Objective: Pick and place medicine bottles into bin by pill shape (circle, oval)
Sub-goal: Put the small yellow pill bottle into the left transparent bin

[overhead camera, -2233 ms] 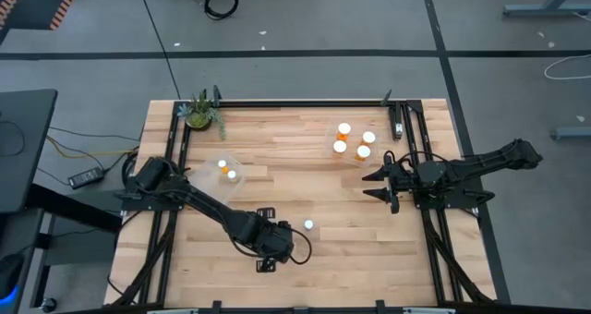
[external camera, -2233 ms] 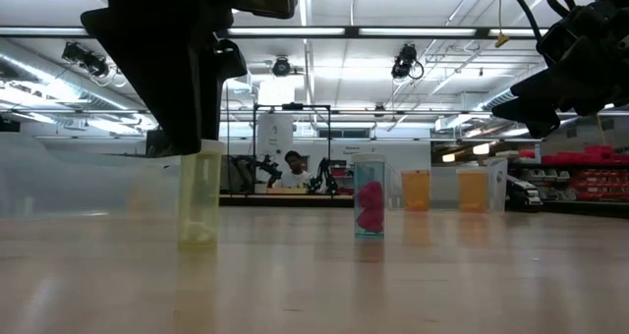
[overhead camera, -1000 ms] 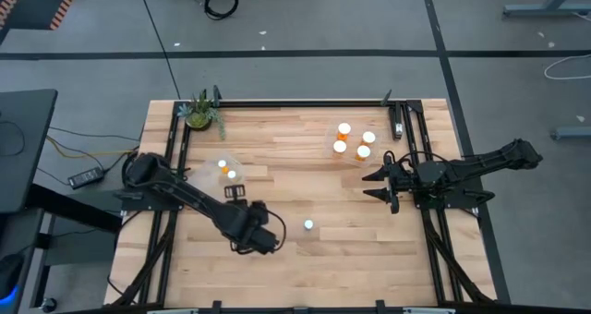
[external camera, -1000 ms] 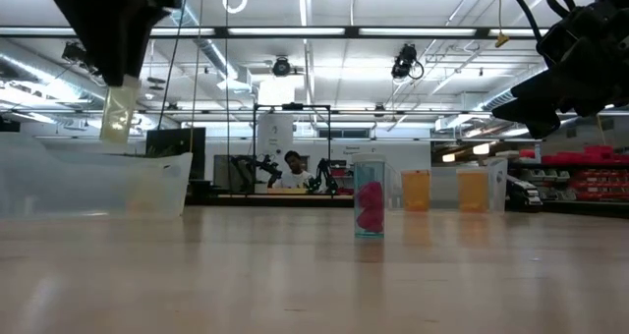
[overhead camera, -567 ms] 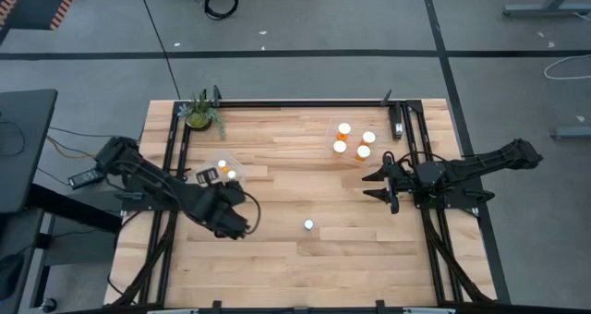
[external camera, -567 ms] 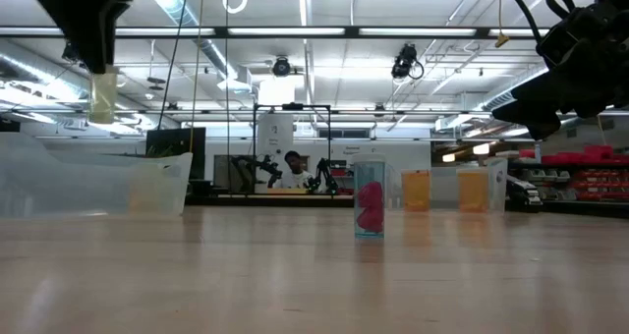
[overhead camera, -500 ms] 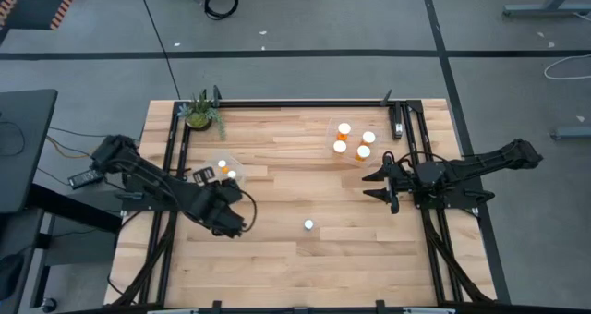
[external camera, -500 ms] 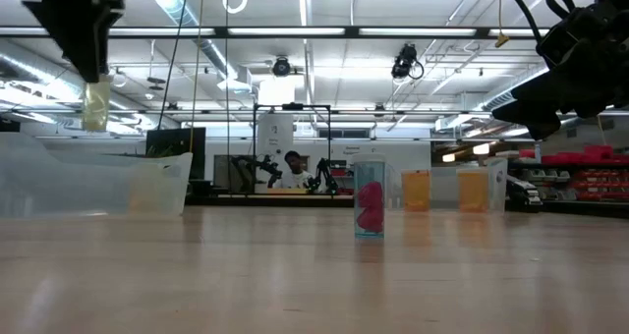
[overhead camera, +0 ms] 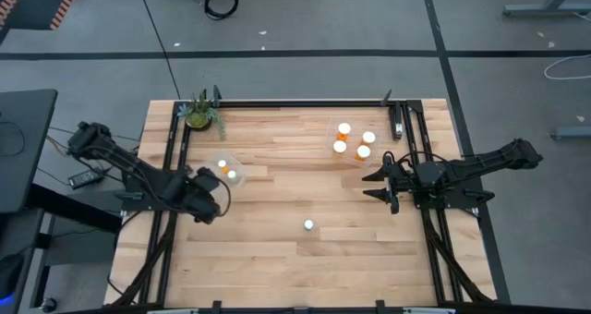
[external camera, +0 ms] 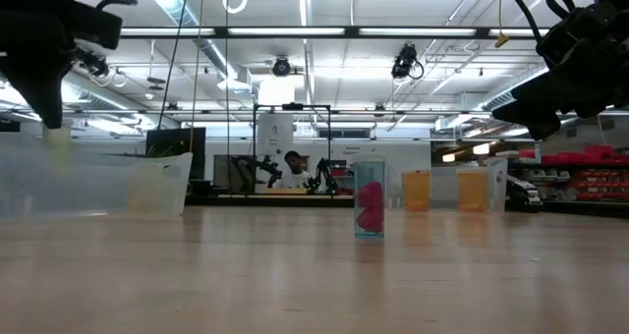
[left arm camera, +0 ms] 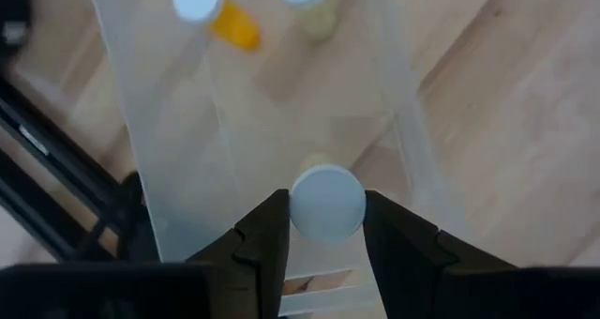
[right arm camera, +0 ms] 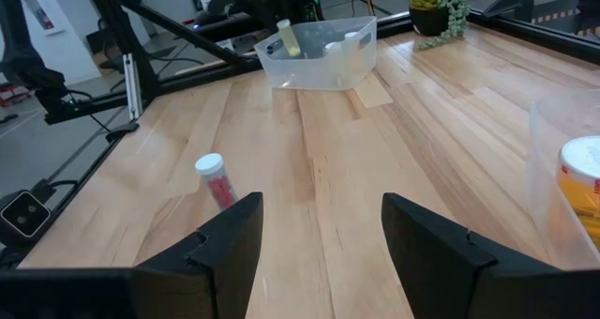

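Over the clear bin (overhead camera: 224,169) near the worktop's left edge, my left hand (left arm camera: 326,227) gripped a white-capped medicine bottle (left arm camera: 327,203) by its cap. It seemed light, rigid and smooth, apt to slip. My right hand (overhead camera: 379,184) waited spread open by the right edge.

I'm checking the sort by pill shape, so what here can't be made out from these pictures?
- Held bottle, left wrist view: only its white cap shows between the left gripper fingers; the cap hides the pills.
- Bottles in the left bin, high view: too small to tell the pills.
- Lone bottle, low view: pink contents, shape unclear.
- Right bin, right wrist view: cut off by the edge.
- Right gripper waits, open.
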### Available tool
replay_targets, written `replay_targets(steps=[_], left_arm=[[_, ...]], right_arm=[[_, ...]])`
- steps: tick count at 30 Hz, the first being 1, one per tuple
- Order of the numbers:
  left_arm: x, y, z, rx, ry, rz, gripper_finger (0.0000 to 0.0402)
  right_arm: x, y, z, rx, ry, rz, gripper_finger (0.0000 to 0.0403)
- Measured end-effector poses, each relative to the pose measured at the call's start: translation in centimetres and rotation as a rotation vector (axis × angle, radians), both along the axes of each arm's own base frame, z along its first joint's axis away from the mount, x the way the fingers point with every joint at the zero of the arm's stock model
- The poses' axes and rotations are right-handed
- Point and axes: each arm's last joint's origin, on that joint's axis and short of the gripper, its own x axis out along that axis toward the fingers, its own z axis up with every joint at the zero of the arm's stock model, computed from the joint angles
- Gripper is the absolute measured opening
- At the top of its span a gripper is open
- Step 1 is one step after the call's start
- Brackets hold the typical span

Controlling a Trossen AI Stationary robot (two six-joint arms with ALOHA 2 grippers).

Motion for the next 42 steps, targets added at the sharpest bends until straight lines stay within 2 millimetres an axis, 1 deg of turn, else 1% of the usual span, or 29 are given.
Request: replay_targets(steps=[5,10,16,35,42], left_arm=[[-1.5,0.7,-1.0,-0.044,-0.035,0.081,0.0132],[-2.0,1.0,-2.1,-0.072,-0.047,0.117,0.0136],[-1.9,1.0,-2.1,-0.075,-0.05,0.126,0.0144],[-2.1,1.1,-2.1,-0.064,-0.024,0.11,0.0147],[-2.2,1.2,-2.1,-0.052,-0.016,0.107,0.0173]], right_arm=[[0.0,0.0,0.0,0.0,0.0,0.0,0.0225],[0.0,0.0,0.0,0.0,0.0,0.0,0.0225],[0.0,0.0,0.0,0.0,0.001,0.0,0.0225],[0.0,0.0,0.0,0.0,0.001,0.0,0.0225],[0.0,0.0,0.0,0.0,0.001,0.0,0.0225]])
